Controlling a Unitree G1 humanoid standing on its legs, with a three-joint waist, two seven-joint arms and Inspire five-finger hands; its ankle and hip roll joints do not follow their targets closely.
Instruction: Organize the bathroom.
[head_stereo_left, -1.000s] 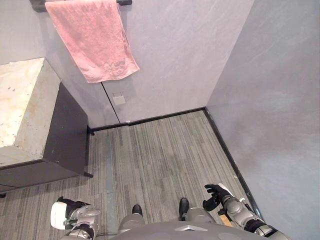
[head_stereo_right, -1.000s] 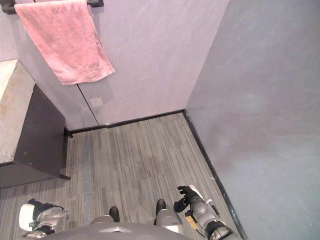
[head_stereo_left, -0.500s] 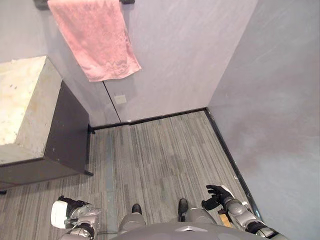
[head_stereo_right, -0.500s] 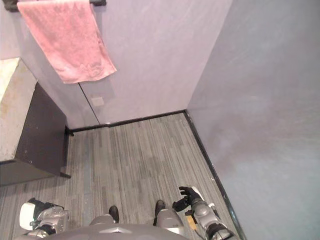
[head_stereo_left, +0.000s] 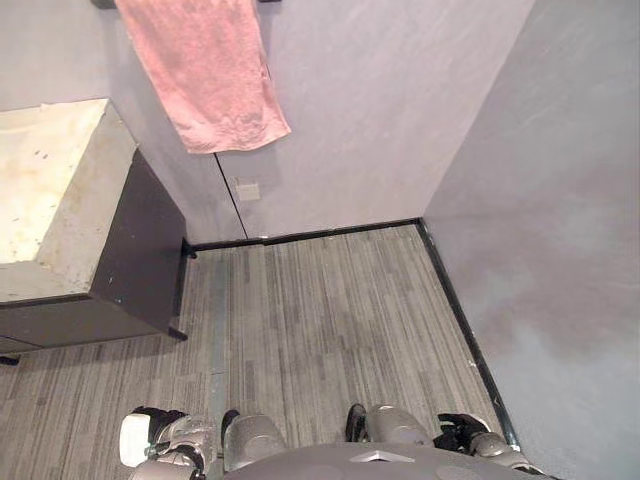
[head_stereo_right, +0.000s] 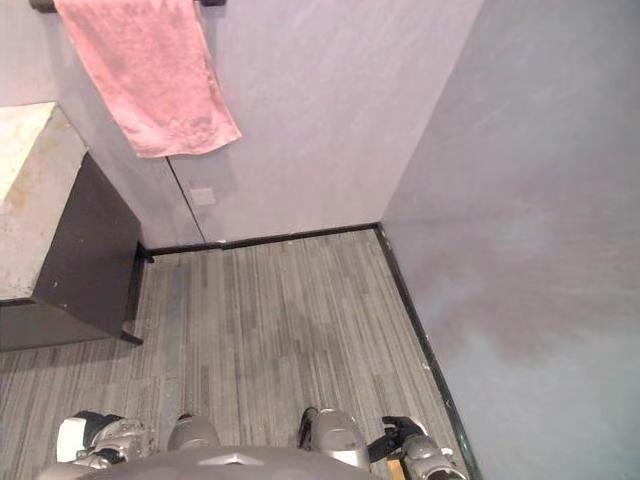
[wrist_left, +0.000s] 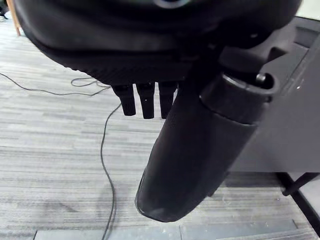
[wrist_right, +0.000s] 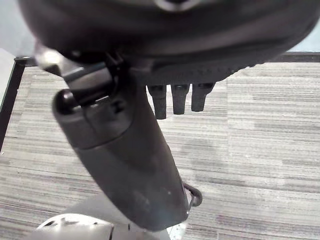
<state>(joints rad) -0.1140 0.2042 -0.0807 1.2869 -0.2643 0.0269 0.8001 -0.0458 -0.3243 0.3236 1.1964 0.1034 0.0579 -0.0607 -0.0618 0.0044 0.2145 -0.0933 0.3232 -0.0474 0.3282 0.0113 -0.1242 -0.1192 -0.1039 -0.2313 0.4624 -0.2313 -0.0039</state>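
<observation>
Grey-walled bathroom: pink towel (head_stereo_left: 205, 75) hung at eleven o'clock; left hand (wrist_left: 150, 102) and right hand (wrist_right: 177, 100) relaxed, empty; no tidying evident.

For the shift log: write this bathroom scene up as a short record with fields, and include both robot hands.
towel: pink towel hanging from a dark rail on the far wall
cabinet: dark cabinet with a pale stone top, at the robot's left against the wall
floor: grey striped floor
left robot hand: left robot hand low at the robot's side, fingers relaxed, holding nothing
right robot hand: right robot hand low at the robot's side, fingers relaxed, holding nothing
contact: neither robot hand touches the towel or the cabinet
</observation>
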